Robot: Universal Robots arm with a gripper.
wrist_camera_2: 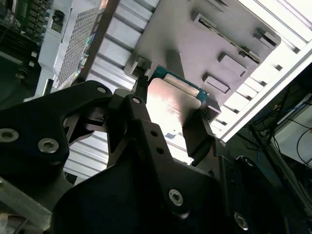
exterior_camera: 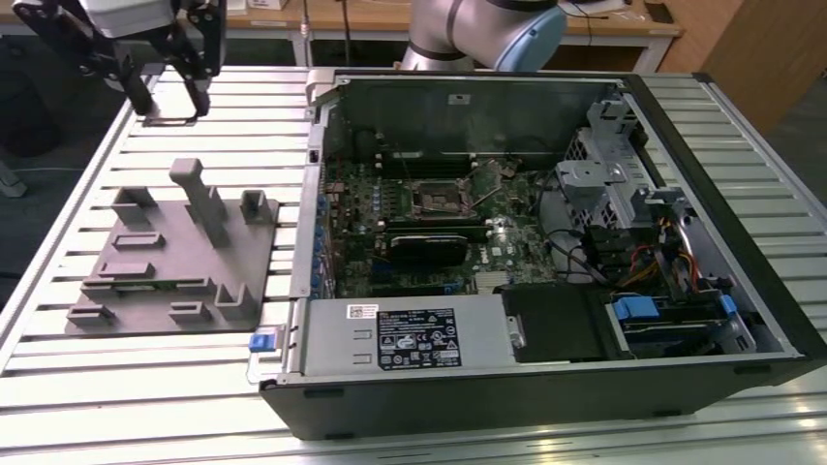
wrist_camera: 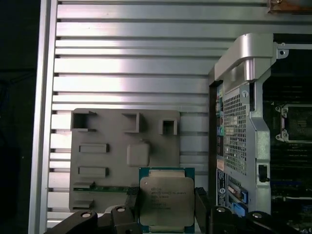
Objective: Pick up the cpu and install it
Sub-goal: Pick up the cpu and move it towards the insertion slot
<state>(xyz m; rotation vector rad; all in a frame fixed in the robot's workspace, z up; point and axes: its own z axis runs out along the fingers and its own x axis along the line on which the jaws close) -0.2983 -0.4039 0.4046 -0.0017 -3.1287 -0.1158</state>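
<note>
At the exterior view's left, the claw [exterior_camera: 166,102] hangs over the slatted bench [exterior_camera: 130,387], beyond a grey tray [exterior_camera: 174,266]. In the first wrist view it is clenched on the chip [wrist_camera: 166,200] by two opposite edges. Further right stands an open computer case [exterior_camera: 543,242]. The chip looks light, stiff and fragile; its edges seem the safest hold.

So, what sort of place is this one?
Probably a robotics lab bench for computer assembly: a slotted aluminium table, an open desktop computer case with its motherboard exposed, a grey fixture tray, and the gripper holding the cpu.
</note>
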